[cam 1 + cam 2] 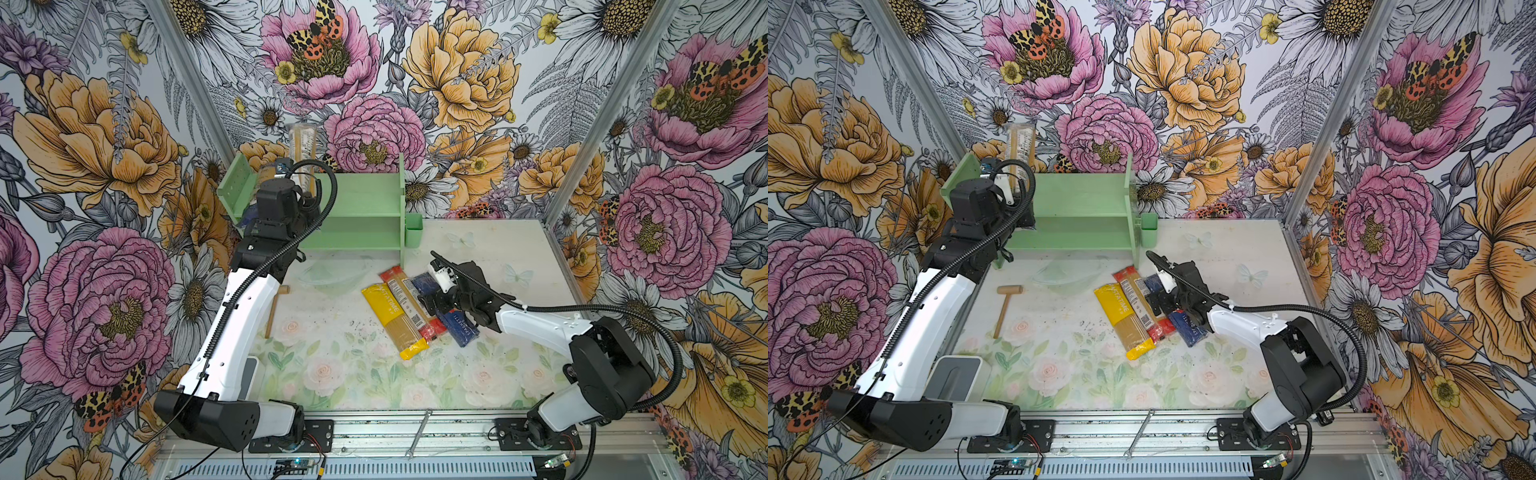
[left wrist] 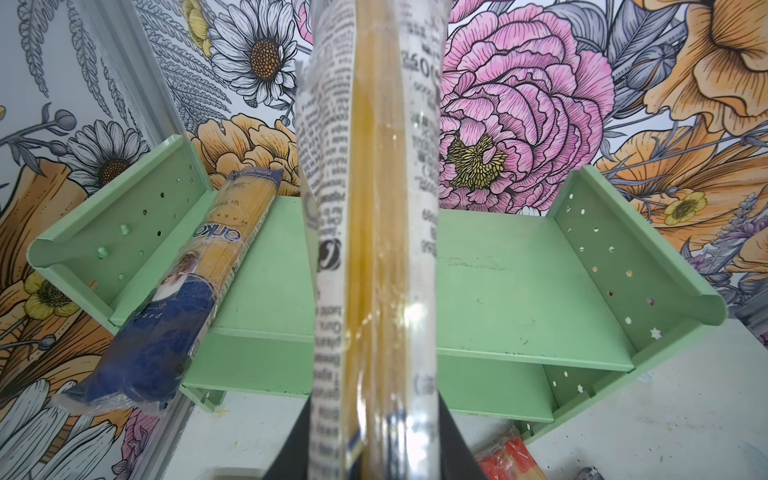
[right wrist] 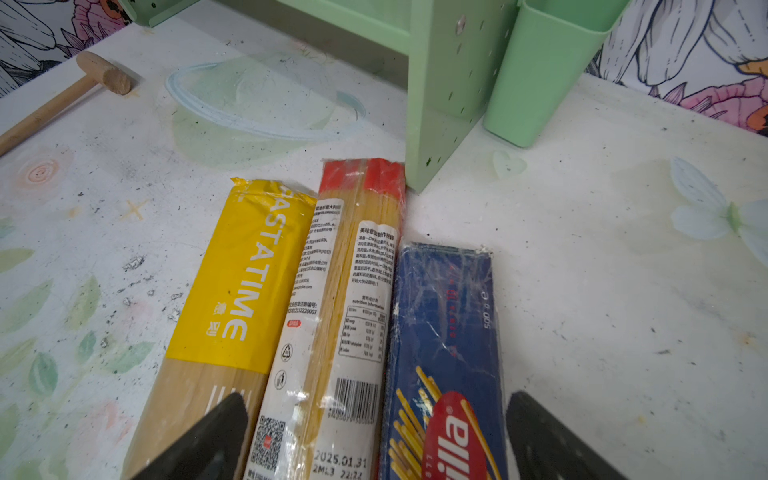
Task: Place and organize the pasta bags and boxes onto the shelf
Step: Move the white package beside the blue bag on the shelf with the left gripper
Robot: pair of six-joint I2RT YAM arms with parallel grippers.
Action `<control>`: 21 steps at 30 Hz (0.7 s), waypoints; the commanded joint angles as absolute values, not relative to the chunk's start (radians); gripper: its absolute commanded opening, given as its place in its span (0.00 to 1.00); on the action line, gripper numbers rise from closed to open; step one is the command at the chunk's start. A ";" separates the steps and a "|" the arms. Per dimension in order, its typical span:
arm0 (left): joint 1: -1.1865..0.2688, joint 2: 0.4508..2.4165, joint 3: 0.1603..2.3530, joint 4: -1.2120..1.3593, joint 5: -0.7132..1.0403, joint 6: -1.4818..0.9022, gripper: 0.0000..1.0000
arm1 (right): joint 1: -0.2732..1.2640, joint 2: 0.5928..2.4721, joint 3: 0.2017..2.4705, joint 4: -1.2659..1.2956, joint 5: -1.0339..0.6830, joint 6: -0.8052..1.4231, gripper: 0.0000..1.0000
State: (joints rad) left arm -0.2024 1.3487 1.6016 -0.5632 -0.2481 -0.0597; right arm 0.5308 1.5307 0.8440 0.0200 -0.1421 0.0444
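Count: one of five packs stowed. Blue-ended bag [image 2: 199, 282] lies on the shelf's [image 1: 361, 199] upper tier against a side panel. Left pincer [image 2: 376, 449] is clamped on a clear bag [image 1: 303, 145], upright above the shelf, upper left of centre in a top view. Right pincer [image 3: 378, 419], jaws apart, hovers over yellow bag [image 3: 245, 282], red-ended bag [image 3: 353, 291] and blue box [image 3: 449, 332], mid-frame on the desk [image 1: 332, 374].
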 commanded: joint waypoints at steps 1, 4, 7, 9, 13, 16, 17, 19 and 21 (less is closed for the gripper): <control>-0.181 1.336 1.611 -0.345 -0.216 -0.049 0.00 | 0.528 1.506 0.835 0.047 -0.126 0.058 0.99; -0.162 1.348 1.613 -0.343 -0.168 -0.052 0.00 | 0.529 1.504 0.840 0.041 -0.125 0.062 0.99; -0.138 1.360 1.616 -0.338 -0.141 -0.059 0.00 | 0.535 1.496 0.838 0.038 -0.118 0.063 0.99; -0.124 1.370 1.622 -0.337 -0.121 -0.064 0.00 | 0.538 1.492 0.834 0.037 -0.112 0.066 0.99; -0.104 1.390 1.631 -0.344 -0.097 -0.067 0.00 | 0.544 1.483 0.831 0.031 -0.103 0.070 0.99; -0.089 1.402 1.631 -0.346 -0.077 -0.072 0.00 | 0.549 1.473 0.827 0.026 -0.095 0.071 0.99; -0.082 1.406 1.631 -0.347 -0.073 -0.073 0.00 | 0.549 1.469 0.825 0.026 -0.091 0.071 0.99; -0.070 1.415 1.633 -0.348 -0.051 -0.079 0.00 | 0.551 1.461 0.821 0.023 -0.086 0.070 0.99; -0.064 1.422 1.634 -0.351 -0.043 -0.083 0.00 | 0.554 1.450 0.815 0.020 -0.081 0.071 0.99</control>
State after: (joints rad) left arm -0.0792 1.4445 1.5948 -0.5255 -0.0841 -0.0696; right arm 0.5449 1.4872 0.8291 0.0170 -0.1036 0.0624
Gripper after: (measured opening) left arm 0.285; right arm 0.987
